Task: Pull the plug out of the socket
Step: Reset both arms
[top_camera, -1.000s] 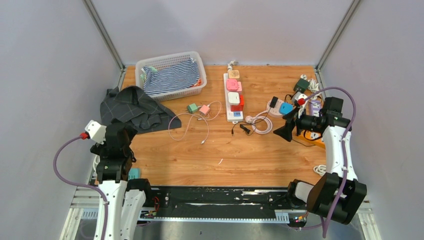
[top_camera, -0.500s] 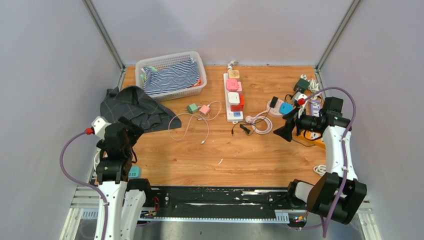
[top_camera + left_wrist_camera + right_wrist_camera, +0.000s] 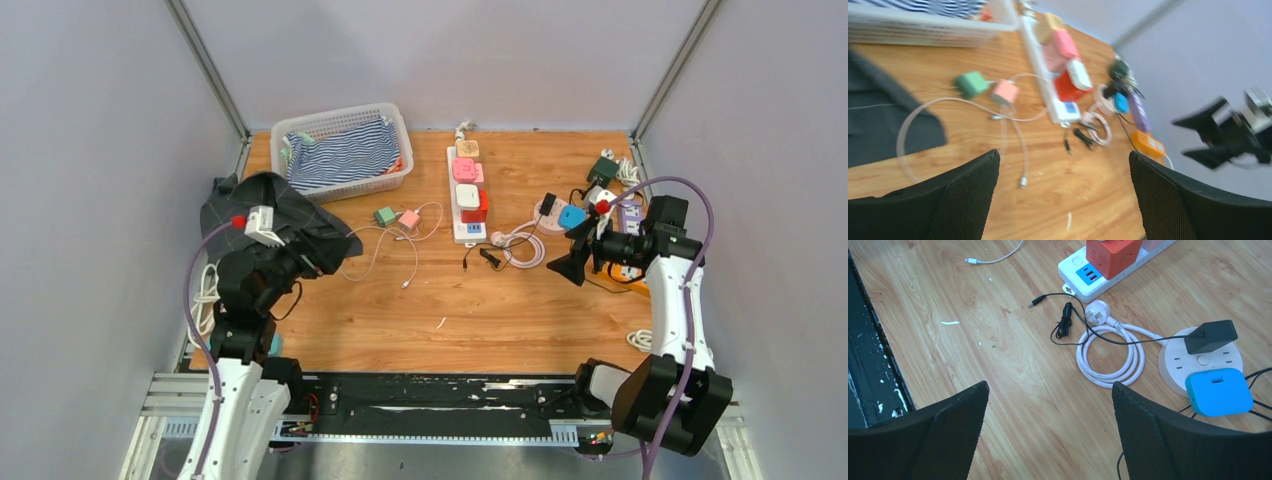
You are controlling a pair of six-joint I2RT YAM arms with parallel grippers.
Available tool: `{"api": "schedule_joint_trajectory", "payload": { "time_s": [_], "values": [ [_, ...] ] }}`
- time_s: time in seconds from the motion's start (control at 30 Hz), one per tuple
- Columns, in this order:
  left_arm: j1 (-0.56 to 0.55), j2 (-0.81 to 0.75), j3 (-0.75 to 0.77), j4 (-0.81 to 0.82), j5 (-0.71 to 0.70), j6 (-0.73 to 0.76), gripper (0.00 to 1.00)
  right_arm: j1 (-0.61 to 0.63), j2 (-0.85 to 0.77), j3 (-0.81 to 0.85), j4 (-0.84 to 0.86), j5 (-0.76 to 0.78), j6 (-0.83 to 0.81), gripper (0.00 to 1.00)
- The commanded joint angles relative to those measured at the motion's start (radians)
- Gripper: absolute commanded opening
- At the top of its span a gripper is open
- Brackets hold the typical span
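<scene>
Looking down on a wooden table point(image 3: 480, 320) between grey walls, with a white power strip point(image 3: 466, 236) running toward the far edge. Finding the right end effector point(image 3: 572, 248) gaping near the right edge, holding nothing.

Left wrist: showing the left end effector point(image 3: 1063, 200) spread wide, empty, well apart from the strip.

Right wrist: facing a round socket point(image 3: 1173, 360) bearing a blue plug point(image 3: 1219, 391) and a black adapter point(image 3: 1210, 336). Judging the blue plug light, rigid, smooth; likely pinching its flat sides, pulling straight out.
</scene>
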Motion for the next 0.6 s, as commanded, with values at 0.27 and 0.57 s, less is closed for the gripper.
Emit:
{"api": "schedule_joint_trajectory", "payload": {
  "time_s": [0.27, 0.57],
  "values": [
    [-0.523, 0.230, 0.130, 0.121, -0.158, 0.117, 1.00, -0.015, -0.023, -0.004, -0.019, -0.057, 0.005, 0.94],
    [-0.625, 0.498, 0.290, 0.122, -0.142, 0.145, 1.00, 0.021, -0.061, -0.047, -0.056, -0.071, 0.062, 0.95]
  ]
}}
